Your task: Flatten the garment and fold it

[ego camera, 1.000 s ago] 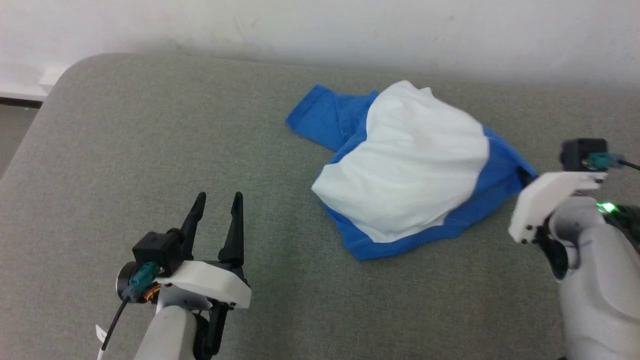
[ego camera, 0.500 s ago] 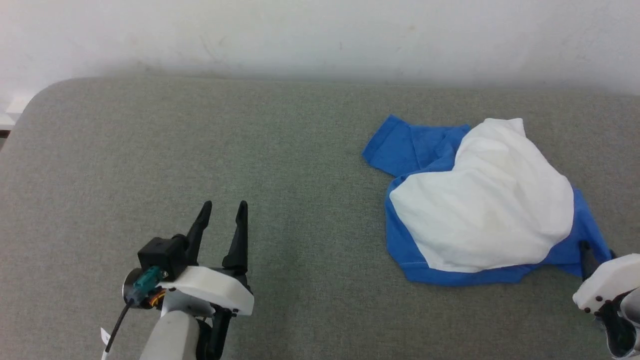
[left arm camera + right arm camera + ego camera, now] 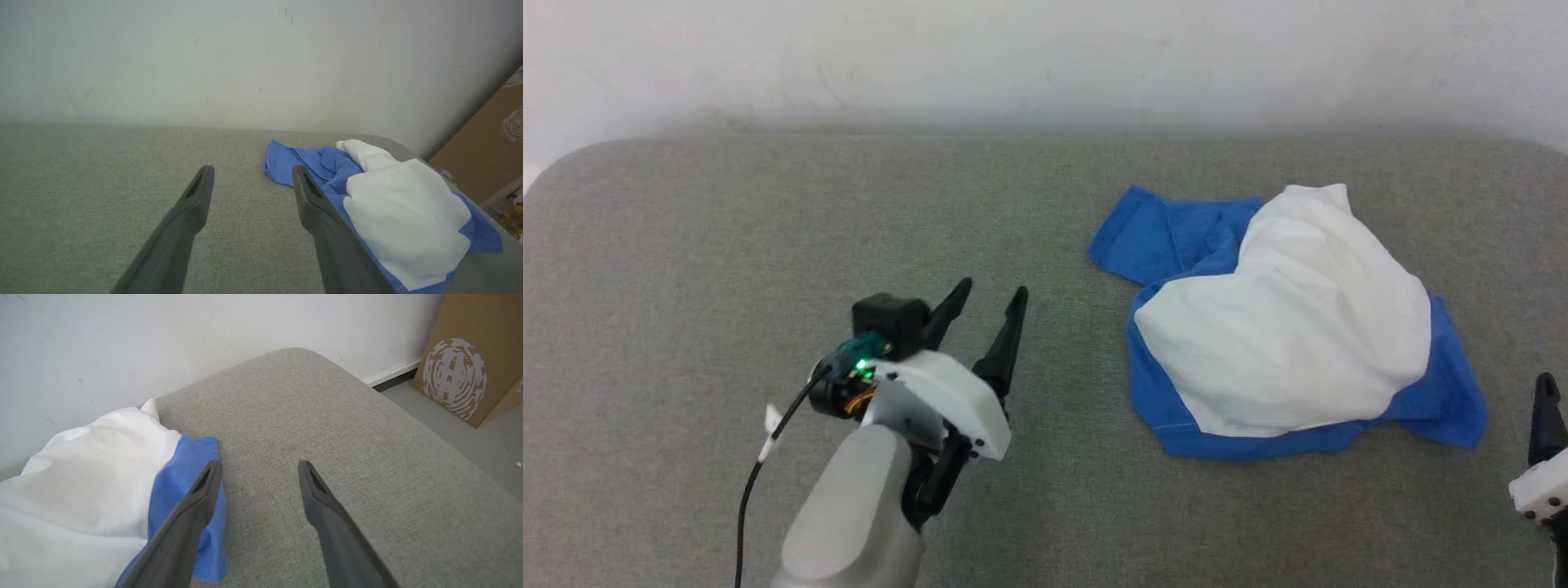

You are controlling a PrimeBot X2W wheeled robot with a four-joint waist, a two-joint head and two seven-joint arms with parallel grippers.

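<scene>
the left gripper (image 3: 992, 287) has its two dark fingers spread apart with nothing between them, over bare grey fabric a little left of the middle of the padded surface (image 3: 686, 245); its tips point far and slightly right, toward the garment (image 3: 1282, 343). a green light glows at its wrist beside the small black camera block (image 3: 890, 314), and a dark cable (image 3: 754, 474) trails off to the near left. the right gripper (image 3: 260, 463) is also parted wide and empty, with bare upholstery between its fingers; in the head view one of its fingers (image 3: 1545, 408) rises at the near right edge, just right of the garment's blue corner. whether it touches the cloth i cannot tell. the garment lies crumpled in a heap on the right half of the surface, with the white body bunched on top and blue fabric showing along its near edge, at its right side and spread out at its far left. a pale wall (image 3: 1013, 57) runs behind the surface. past its right end, on the grey floor (image 3: 470, 433), stands a brown cardboard box (image 3: 482, 335) with a pale print
</scene>
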